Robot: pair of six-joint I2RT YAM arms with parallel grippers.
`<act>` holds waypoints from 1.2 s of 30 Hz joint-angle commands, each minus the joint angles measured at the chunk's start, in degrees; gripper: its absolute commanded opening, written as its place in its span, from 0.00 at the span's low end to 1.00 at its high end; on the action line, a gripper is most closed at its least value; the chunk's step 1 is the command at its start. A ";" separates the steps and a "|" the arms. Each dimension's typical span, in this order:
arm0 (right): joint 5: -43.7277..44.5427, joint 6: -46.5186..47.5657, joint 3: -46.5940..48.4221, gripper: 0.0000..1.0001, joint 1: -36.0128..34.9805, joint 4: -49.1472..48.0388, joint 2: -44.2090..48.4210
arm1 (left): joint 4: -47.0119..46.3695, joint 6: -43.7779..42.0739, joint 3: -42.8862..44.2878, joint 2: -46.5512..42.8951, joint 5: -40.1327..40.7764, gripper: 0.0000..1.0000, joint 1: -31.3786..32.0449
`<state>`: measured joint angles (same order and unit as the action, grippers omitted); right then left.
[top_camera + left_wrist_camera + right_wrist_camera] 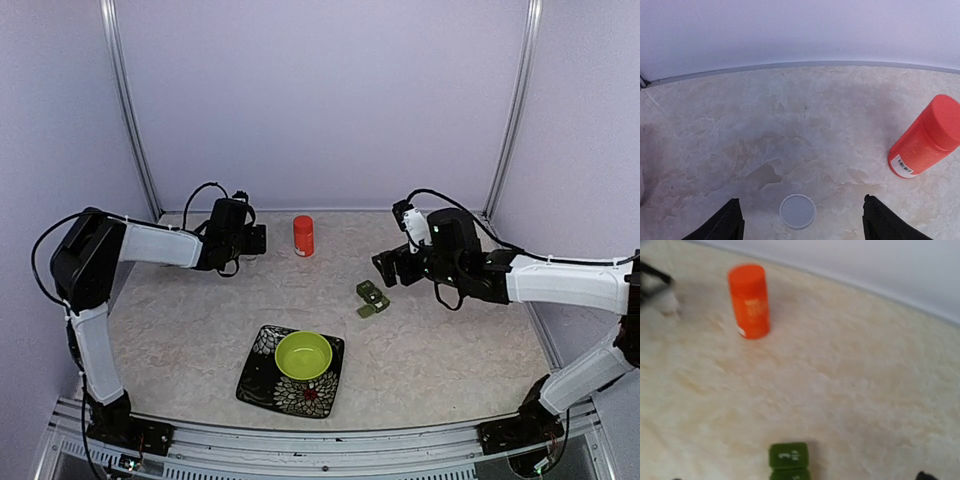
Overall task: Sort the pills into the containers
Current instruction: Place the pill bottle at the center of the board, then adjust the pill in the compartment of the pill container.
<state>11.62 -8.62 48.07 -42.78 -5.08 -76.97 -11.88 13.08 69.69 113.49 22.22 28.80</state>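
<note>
So, 1 pillbox point(371, 298) (1 orange btl point(303, 236)).

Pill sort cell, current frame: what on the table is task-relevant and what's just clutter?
Job:
- dark green pillbox
- orange bottle, presumably the pill source; no loose pills visible

Lying about:
- lime-green bowl
- patterned plate under the bowl
- small round clear lid, purpose unclear

Dark green pillbox point(372, 299): a short strip of square lidded compartments lying flat on the table point(200, 310), right of centre, its long axis set diagonally. In the right wrist view the end compartment point(788, 456) has its lid down and carries a white marking. The rest is cut off at the frame edge.
</note>
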 commanded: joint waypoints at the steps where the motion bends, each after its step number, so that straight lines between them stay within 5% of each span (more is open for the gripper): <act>1: -0.64 -0.31 7.42 1.00 1.28 10.02 -8.03 | 0.38 0.69 -2.41 -8.14 -0.59 0.84 3.34; 11: 1.90 -0.02 12.20 1.00 1.45 13.32 -19.34 | 3.11 2.73 -7.30 -15.02 1.02 0.99 12.06; 36: 4.74 1.20 13.52 1.00 3.49 9.38 -26.81 | 3.27 4.74 -11.03 -17.10 1.89 0.99 16.91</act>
<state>15.73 -7.77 60.42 -40.14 5.87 -103.04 -8.47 17.34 58.74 97.19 23.03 45.21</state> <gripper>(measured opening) 0.996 0.987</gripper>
